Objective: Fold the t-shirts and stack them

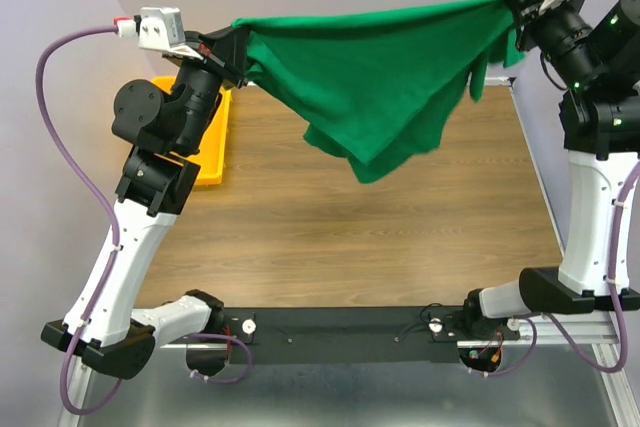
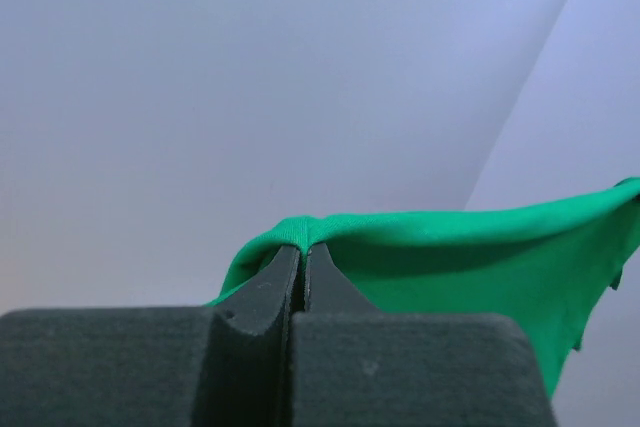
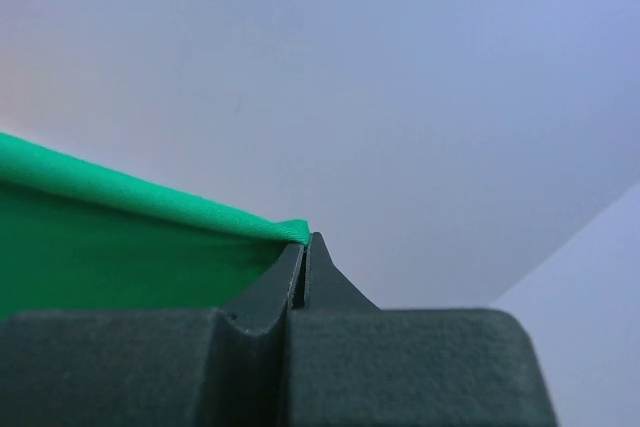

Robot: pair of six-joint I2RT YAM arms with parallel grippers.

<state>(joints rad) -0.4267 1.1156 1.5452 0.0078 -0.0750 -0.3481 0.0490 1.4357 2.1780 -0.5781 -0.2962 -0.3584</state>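
A green t-shirt (image 1: 385,77) hangs stretched in the air above the far part of the table, sagging to a point in the middle. My left gripper (image 1: 240,47) is shut on its left end, high at the far left. In the left wrist view the green cloth (image 2: 480,257) folds over the tips of that gripper (image 2: 303,247). My right gripper (image 1: 520,7) is shut on the shirt's right end at the far right. The right wrist view has the cloth edge (image 3: 120,237) pinched at that gripper's tips (image 3: 304,239).
A yellow bin (image 1: 212,142) sits at the table's left edge, partly behind my left arm. The wooden table top (image 1: 350,237) lies below the hanging shirt. A plain pale wall stands behind.
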